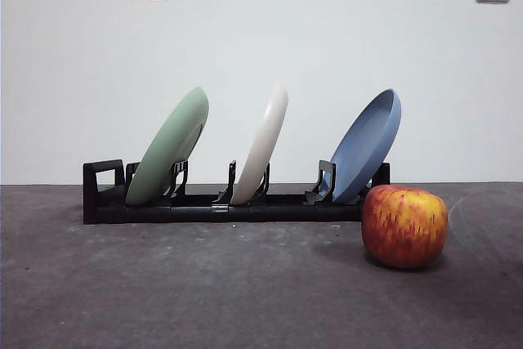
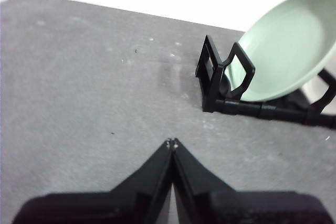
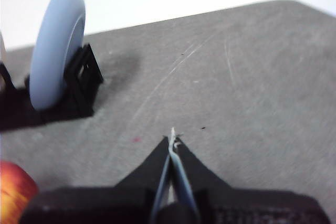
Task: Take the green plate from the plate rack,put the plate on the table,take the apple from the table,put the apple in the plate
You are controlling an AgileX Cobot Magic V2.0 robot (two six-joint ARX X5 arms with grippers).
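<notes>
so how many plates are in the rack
3, all leaning in the rack: green plate by the loop end, white plate in the middle, blue plate nearest the apple.

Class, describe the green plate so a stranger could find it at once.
Find the long black plate rack on the dark grey table. Three plates lean in it; the green plate stands nearest the boxy loop end, farthest from the apple. Its neighbour is the cream plate, then comes the blue plate.
</notes>
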